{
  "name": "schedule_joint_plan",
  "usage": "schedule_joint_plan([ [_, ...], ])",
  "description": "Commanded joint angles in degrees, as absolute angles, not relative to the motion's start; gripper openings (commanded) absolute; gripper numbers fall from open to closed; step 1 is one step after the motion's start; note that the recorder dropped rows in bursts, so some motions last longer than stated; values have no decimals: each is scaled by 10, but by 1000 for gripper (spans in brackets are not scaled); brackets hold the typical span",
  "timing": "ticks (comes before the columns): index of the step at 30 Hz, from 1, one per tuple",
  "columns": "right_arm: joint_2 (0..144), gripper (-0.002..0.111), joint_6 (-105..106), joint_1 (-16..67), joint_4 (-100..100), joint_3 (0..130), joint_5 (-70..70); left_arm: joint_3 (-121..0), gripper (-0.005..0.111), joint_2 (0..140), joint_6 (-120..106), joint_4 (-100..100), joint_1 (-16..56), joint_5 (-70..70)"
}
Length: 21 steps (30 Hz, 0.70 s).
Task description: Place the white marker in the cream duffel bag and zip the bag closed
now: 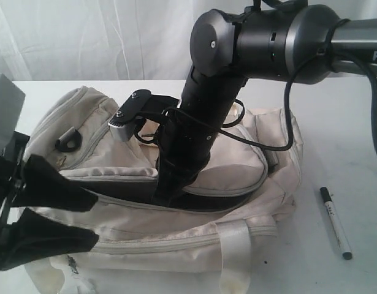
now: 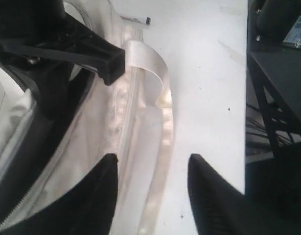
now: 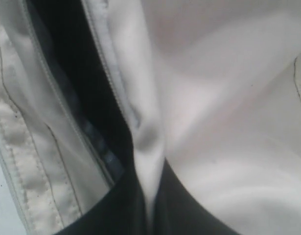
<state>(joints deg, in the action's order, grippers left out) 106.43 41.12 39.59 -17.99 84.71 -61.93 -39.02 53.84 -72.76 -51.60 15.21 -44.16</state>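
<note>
Though open, cream duffel bag [image 1: 176, 239] mouth full of right arm [image 1: 200, 116]

White table [image 1: 350, 116], matte, a few dark specks. White curtain [image 1: 84, 37] behind it, soft diffuse light. Black frame [image 2: 273, 115] beside table edge.

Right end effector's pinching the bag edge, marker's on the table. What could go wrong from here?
The right end effector grips a thin fold of the cream duffel bag; it may slip, letting the opening sag shut. The open left end effector sits by the webbing handle and could snag it heading for the bag's edge.
</note>
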Motion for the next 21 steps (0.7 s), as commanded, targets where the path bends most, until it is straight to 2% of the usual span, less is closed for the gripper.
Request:
schedule_joint_plan([
  [1,1058,0,417,394,-187,846,-615,-385,55,564,-770,-573,150,-386],
  [5,1058,0,417,394,-209,846,-614,-385,55,615,-808,-564,150,-408],
  [15,1058,0,417,394,-212,846,-628,-385,55,708,-824,-557,150,-289],
  [21,1058,0,418,394,-239,846,-645,-385,55,741,-820,-557,150,-279],
])
